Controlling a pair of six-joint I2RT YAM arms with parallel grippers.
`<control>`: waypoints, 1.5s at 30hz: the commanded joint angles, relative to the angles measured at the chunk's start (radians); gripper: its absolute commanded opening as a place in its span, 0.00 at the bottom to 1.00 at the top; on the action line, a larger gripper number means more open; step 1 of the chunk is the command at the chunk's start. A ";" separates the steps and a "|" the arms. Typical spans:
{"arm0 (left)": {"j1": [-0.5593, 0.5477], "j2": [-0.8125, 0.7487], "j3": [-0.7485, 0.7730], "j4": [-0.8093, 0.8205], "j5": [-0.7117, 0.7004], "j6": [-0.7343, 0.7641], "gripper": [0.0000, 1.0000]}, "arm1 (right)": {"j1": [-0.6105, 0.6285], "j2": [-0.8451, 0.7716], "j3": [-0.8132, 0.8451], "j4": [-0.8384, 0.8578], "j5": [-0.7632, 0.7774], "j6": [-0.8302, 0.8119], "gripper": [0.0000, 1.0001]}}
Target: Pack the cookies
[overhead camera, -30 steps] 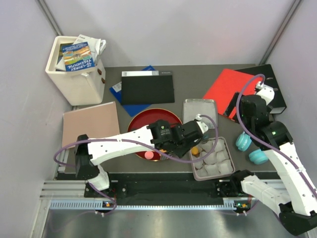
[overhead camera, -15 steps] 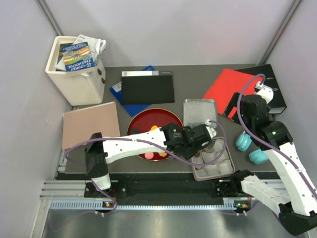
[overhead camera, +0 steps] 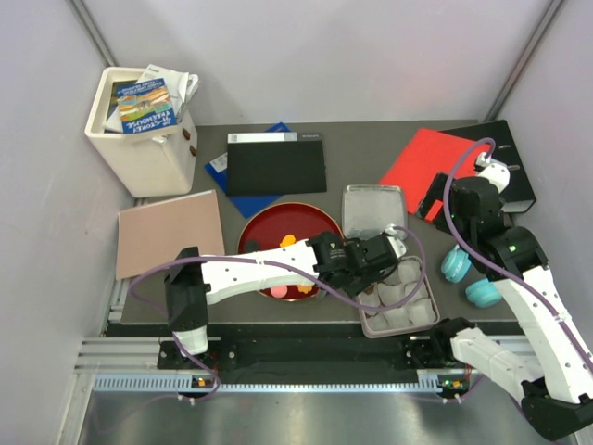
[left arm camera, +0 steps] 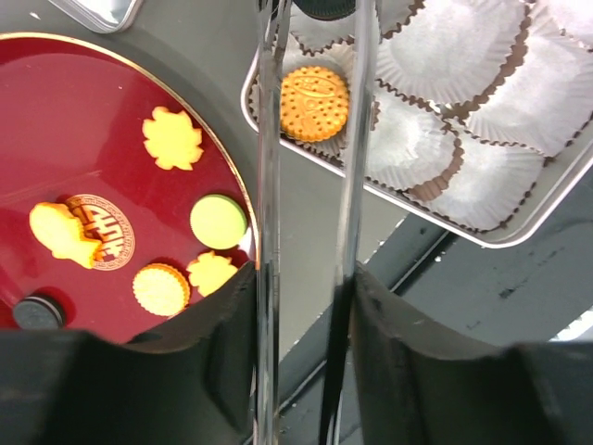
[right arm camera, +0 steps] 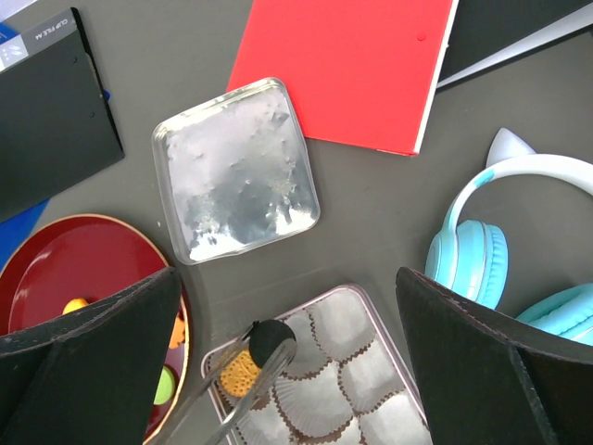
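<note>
One round orange cookie (left arm camera: 314,103) lies in a paper cup at the 10 o'clock corner of the tin tray (left arm camera: 435,215). In the left wrist view it shows between the fingers of the left gripper (overhead camera: 393,247), which stand apart and hold nothing. Six more cookies (left arm camera: 172,138) rest on the red plate (left arm camera: 74,111), at 9 o'clock of the tray on the worktop (overhead camera: 371,158): four orange, one green, one black. The right gripper (right arm camera: 287,278) hangs spread and empty at 1 o'clock of the tray.
</note>
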 commanded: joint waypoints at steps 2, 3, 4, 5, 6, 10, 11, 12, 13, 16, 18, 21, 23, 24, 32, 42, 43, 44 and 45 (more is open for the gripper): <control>0.002 0.005 0.039 0.043 -0.037 0.020 0.52 | -0.007 0.003 0.023 0.026 -0.005 0.000 0.99; 0.002 0.005 0.041 0.041 -0.039 0.020 0.54 | -0.007 0.003 0.021 0.027 -0.007 -0.002 0.99; 0.002 0.004 0.041 0.041 -0.040 0.020 0.55 | -0.007 0.004 0.020 0.030 -0.007 -0.002 0.99; 0.002 0.004 0.041 0.043 -0.040 0.019 0.56 | -0.007 0.004 0.020 0.029 -0.008 0.000 0.99; 0.002 -0.001 0.041 0.043 -0.040 0.019 0.57 | -0.007 0.004 0.020 0.030 -0.010 0.000 0.99; 0.002 -0.004 0.041 0.043 -0.046 0.014 0.59 | -0.009 0.009 0.021 0.033 -0.011 -0.002 0.99; 0.002 -0.006 0.041 0.040 -0.057 0.005 0.59 | -0.007 0.011 0.026 0.030 -0.011 0.000 0.99; 0.002 -0.018 0.042 0.027 -0.083 -0.001 0.59 | -0.007 0.011 0.030 0.029 -0.011 0.001 0.99; 0.004 -0.026 0.039 0.023 -0.098 -0.013 0.58 | -0.007 0.011 0.032 0.027 -0.010 0.001 0.99; 0.016 -0.081 0.006 -0.002 -0.154 -0.062 0.58 | -0.007 0.012 0.041 0.027 -0.013 0.001 0.99; 0.025 -0.134 -0.040 -0.014 -0.196 -0.096 0.57 | -0.006 0.018 0.040 0.030 -0.014 0.001 0.99; 0.044 -0.216 -0.098 -0.045 -0.244 -0.173 0.57 | -0.001 0.024 0.029 0.043 -0.026 0.003 0.99; 0.055 -0.274 -0.144 -0.046 -0.258 -0.207 0.56 | 0.005 0.027 0.020 0.052 -0.033 0.003 0.99; 0.056 -0.289 -0.161 -0.039 -0.255 -0.208 0.54 | 0.006 0.032 0.018 0.055 -0.034 0.003 0.99; 0.050 -0.342 -0.212 -0.011 -0.030 -0.142 0.25 | 0.019 0.046 0.007 0.069 -0.046 0.005 0.99; 0.010 -0.263 -0.174 0.013 0.137 -0.064 0.15 | 0.019 0.029 -0.006 0.059 -0.045 0.003 0.99; 0.007 -0.256 -0.172 0.018 0.147 -0.058 0.14 | 0.020 0.027 -0.011 0.061 -0.045 0.005 0.99; 0.004 -0.239 -0.168 0.018 0.154 -0.055 0.14 | 0.019 0.027 -0.012 0.062 -0.046 0.005 0.99; 0.001 -0.231 -0.168 0.020 0.161 -0.052 0.14 | 0.019 0.027 -0.014 0.064 -0.048 0.005 0.99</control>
